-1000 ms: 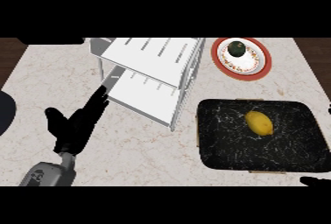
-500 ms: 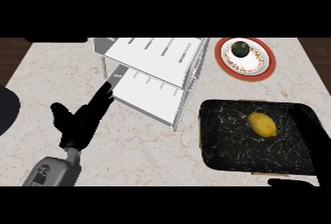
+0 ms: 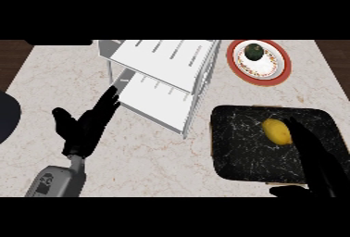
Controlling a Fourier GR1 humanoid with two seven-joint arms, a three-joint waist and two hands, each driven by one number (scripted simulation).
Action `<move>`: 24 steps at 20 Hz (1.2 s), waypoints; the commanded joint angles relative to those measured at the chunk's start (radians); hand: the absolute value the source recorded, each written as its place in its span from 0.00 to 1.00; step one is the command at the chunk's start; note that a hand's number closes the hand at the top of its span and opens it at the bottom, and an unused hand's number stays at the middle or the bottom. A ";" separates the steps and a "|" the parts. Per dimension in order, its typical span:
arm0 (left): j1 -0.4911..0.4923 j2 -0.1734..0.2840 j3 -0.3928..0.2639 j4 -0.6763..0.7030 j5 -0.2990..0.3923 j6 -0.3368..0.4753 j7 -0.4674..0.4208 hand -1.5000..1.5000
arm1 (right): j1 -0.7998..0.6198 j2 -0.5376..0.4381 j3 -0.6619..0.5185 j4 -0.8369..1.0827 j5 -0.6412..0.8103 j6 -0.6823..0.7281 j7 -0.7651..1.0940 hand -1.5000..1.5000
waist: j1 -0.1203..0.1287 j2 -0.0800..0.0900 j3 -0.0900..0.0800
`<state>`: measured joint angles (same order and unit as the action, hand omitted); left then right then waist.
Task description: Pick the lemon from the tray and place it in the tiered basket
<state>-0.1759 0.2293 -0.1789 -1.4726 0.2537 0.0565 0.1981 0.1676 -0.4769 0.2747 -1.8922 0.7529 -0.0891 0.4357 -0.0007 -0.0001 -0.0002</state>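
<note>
A yellow lemon (image 3: 275, 131) lies on the black marbled tray (image 3: 242, 152) at the right of the counter. My right hand (image 3: 319, 162) rises from the lower right over the tray, fingers straight, their tips just right of the lemon. The white tiered basket (image 3: 164, 76) stands at the upper middle, two slatted shelves in a wire frame. My left hand (image 3: 85, 127) rests open at the left, fingers pointing up toward the basket's lower shelf, holding nothing.
A red-rimmed plate (image 3: 258, 61) with a dark green fruit stands at the back right, beyond the tray. A dark round object (image 3: 7, 115) shows at the left edge. Marble counter lies between the left hand and the tray.
My right hand has come up from the lower right edge across the tray until its fingertips are beside the lemon. The left hand has barely shifted.
</note>
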 commanded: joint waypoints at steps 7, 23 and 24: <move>0.063 -0.031 0.033 -0.101 -0.054 -0.018 0.057 0.50 | 0.017 0.076 -0.100 0.108 0.090 -0.044 -0.098 0.00 | 0.000 -0.001 0.000; -0.018 -0.080 0.129 0.072 -0.090 -0.120 -0.010 0.50 | -0.082 0.183 -0.235 0.349 0.079 -0.094 -0.301 0.00 | -0.002 0.001 0.000; 0.059 -0.120 0.072 -0.046 -0.114 -0.086 0.017 0.50 | -0.100 0.221 -0.205 0.361 0.127 -0.103 -0.260 0.00 | 0.001 0.000 0.000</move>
<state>-0.1505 0.1382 -0.0932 -1.4929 0.1534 -0.0204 0.2193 0.1020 -0.2995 0.0716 -1.5919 0.8484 -0.1784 0.1816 -0.0020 -0.0045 -0.0057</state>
